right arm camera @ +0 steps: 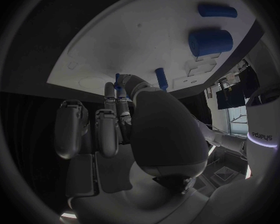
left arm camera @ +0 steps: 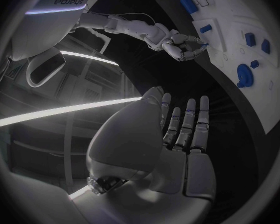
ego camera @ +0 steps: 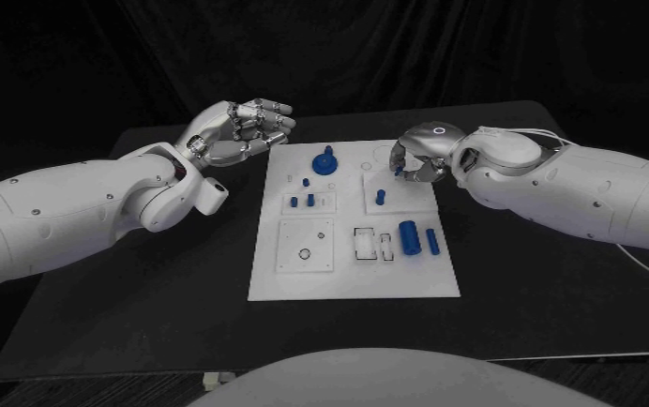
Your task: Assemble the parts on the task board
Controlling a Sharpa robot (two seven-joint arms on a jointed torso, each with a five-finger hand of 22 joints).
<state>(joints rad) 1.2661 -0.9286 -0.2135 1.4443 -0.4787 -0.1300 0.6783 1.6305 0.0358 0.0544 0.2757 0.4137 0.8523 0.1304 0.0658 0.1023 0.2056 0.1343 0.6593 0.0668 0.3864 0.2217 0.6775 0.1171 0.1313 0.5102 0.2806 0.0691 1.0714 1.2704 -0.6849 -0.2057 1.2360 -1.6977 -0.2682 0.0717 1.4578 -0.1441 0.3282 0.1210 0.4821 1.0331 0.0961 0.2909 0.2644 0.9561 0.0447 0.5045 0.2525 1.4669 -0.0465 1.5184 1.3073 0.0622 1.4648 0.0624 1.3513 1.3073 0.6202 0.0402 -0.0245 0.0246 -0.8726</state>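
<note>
1. Head view: the board [ego camera: 354,276] lies in the middle of the black table [ego camera: 162,313].
2. Left hand [ego camera: 241,132] hangs just off the board's far left corner, over the table. Its fingers look curled in the head view; the left wrist view shows the same hand [left arm camera: 177,134] with fingers held straight and close together, nothing in them.
3. Right hand [ego camera: 419,158] sits over the board's far right edge, fingers curled downward toward the surface. In the right wrist view its fingertips [right arm camera: 118,92] are bunched close around a small blue piece [right arm camera: 117,79]. Whether they truly grip it, I cannot tell.
4. A blue knob [ego camera: 324,161] stands at the far middle of the board, the largest upright part.
5. Nearer than the knob, small pegs [ego camera: 303,201] stand in a cluster on the left half.
6. One peg [ego camera: 382,196] stands on the right half, near the right hand.
7. On the near right, a cylinder [ego camera: 409,237] lies on its side, with a thinner pin [ego camera: 431,242] lying just beside it toward the board's right edge. The right wrist view shows the same cylinder [right arm camera: 210,42] and pin [right arm camera: 216,10], apart from each other.
8. A square plate [ego camera: 306,246] with a round hole is on the near left of the board.
9. Outlined slots [ego camera: 373,243] lie between that plate and the cylinder.
</note>
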